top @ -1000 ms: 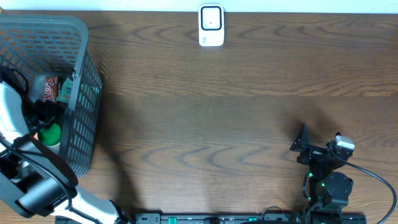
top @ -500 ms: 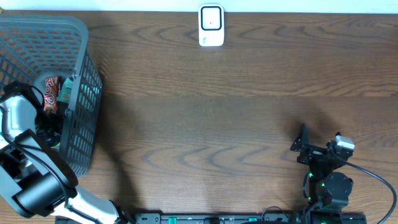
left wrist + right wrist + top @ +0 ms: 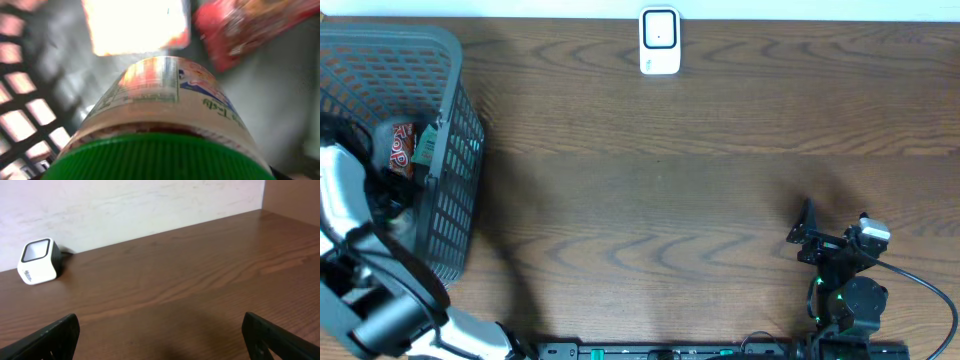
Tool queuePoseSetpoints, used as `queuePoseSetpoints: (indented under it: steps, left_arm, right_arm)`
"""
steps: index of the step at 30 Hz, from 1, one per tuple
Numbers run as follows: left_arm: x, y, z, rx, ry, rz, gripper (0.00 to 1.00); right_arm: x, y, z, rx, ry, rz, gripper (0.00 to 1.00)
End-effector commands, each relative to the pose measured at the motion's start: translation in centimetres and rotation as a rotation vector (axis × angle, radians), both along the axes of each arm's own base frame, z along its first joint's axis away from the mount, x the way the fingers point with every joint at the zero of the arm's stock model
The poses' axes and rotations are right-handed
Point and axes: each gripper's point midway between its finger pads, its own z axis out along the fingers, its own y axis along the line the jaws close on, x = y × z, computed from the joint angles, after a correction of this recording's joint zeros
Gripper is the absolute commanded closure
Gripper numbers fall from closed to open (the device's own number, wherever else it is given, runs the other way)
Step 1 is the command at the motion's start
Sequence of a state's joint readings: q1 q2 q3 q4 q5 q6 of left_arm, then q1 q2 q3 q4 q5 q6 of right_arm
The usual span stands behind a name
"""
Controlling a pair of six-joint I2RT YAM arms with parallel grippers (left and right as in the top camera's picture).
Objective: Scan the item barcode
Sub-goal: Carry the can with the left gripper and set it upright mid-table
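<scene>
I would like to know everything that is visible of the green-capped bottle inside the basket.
The bottle fills the left wrist view, close and partly blurred. Its green cap points toward the camera. The pale body carries a glossy printed label with a table of small text and blue and green print. It is inside the grey basket, a red packet beyond it. Whether it stands or lies cannot be seen; the left gripper is closed on it.

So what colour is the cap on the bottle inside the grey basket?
Bright green; the round plastic cap shows best in the left wrist view.
</scene>
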State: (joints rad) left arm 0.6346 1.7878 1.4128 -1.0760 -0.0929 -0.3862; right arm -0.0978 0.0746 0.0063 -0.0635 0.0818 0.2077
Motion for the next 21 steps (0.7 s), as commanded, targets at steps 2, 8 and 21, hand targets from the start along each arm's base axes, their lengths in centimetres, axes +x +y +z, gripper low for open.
queuePoseSetpoints:
  steps: [2, 8, 21]
  left_arm:
    - [3.0, 0.0, 13.3, 0.143, -0.371, -0.02, 0.29]
    - [4.2, -10.2, 27.8, 0.195, -0.874, -0.277, 0.28]
    - [8.6, -37.5, 20.5, 0.0, -0.696, -1.057, 0.28]
  right_arm:
    - [0.0, -0.2, -0.1, -0.011, 0.004, -0.006, 0.01]
    - [0.0, -0.2, -0.1, -0.011, 0.004, -0.006, 0.01]
    - [0.0, -0.2, -0.1, -0.011, 0.004, -0.006, 0.01]
